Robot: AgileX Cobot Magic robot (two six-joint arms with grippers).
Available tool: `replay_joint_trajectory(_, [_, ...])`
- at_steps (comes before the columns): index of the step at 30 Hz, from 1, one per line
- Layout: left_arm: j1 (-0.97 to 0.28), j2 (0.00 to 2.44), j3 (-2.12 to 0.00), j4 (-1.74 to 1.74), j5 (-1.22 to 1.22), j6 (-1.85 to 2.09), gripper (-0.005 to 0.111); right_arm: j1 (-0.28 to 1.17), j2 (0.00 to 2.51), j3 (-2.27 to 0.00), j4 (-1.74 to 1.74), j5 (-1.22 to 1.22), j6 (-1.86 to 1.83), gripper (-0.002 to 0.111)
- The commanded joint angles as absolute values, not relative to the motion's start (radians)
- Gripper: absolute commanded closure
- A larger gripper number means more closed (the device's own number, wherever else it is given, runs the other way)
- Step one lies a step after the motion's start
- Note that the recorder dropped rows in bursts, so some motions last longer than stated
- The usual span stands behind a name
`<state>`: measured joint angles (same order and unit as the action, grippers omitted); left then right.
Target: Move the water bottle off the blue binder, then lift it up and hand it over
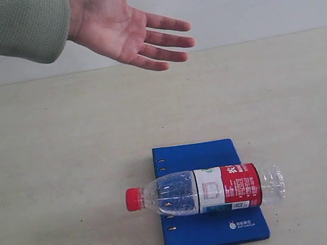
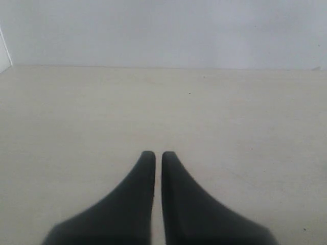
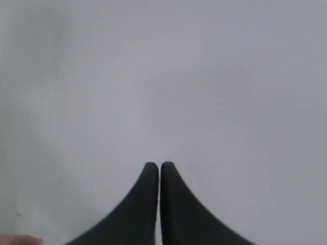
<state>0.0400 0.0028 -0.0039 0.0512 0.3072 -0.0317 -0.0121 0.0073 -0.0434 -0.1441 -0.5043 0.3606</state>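
Clear plastic, the water bottle [image 1: 206, 191] lies on its side across the blue binder [image 1: 194, 155] on the bench [image 1: 47, 179], its red cap [image 1: 133, 199] overhanging the binder's left edge. My left hand [image 2: 158, 153] and right hand [image 3: 160, 164] are both pinched closed, holding nothing.

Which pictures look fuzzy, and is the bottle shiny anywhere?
Exterior view: sharp, soft even light, faint shadows; the water bottle shows pale glints on its clear plastic. Left wrist view: the left gripper is soft-edged, out of focus, the table behind clearer. Right wrist view: the right gripper is blurry too, against plain featureless grey.
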Motion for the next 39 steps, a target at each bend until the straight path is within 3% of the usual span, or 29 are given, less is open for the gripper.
replay_joint_trajectory(1, [0.036, 0.0, 0.0, 0.043, 0.307, -0.027, 0.102, -0.019, 0.115, -0.217, -0.448, -0.553, 0.639, 0.109])
replay_joint_trajectory(3, [0.036, 0.0, 0.0, 0.043, 0.307, -0.027, 0.102, -0.019, 0.207, -0.316, -0.645, -0.563, 0.804, 0.107])
replay_joint_trajectory(5, [0.036, 0.0, 0.0, 0.043, 0.307, -0.027, 0.102, -0.019, 0.35, -0.511, -0.98, -0.612, 1.072, 0.097])
replay_joint_trajectory(6, [0.036, 0.0, 0.0, 0.043, 0.307, -0.027, 0.102, -0.019, 0.446, -0.648, -1.177, -0.644, 1.217, 0.086])
replay_joint_trajectory(11, [0.036, 0.0, 0.0, 0.043, 0.307, -0.027, 0.102, -0.019, 0.707, -0.989, -1.744, -0.72, 1.627, 0.073])
replay_joint_trajectory(15, [0.036, 0.0, 0.0, 0.043, 0.307, -0.027, 0.102, -0.019, 0.915, -1.155, -1.744, -0.828, 1.611, 0.073])
replay_joint_trajectory(17, [0.036, 0.0, 0.0, 0.043, 0.307, -0.027, 0.102, -0.019, 1.0, -1.156, -1.744, -0.916, 1.695, 0.073])
replay_joint_trajectory(20, [0.036, 0.0, 0.0, 0.043, 0.307, -0.027, 0.102, -0.019, 1.08, -1.103, -1.744, -0.907, 1.525, 0.073])
replay_joint_trajectory(25, [0.036, 0.0, 0.0, 0.043, 0.307, -0.027, 0.102, 0.043, 1.107, -0.943, -1.744, -0.523, 1.197, 0.073])
replay_joint_trajectory(31, [0.036, 0.0, 0.0, 0.043, 0.307, -0.027, 0.102, 0.264, 1.185, -0.823, -1.695, 0.363, 1.084, 0.073])
replay_joint_trajectory(34, [0.036, 0.0, 0.0, 0.043, 0.307, -0.027, 0.102, 0.355, 1.244, -0.86, -1.378, 0.53, 0.785, 0.073])
replay_joint_trajectory(39, [0.036, 0.0, 0.0, 0.043, 0.307, -0.027, 0.102, 0.437, 1.302, -0.975, -0.662, 0.602, 0.173, 0.073])
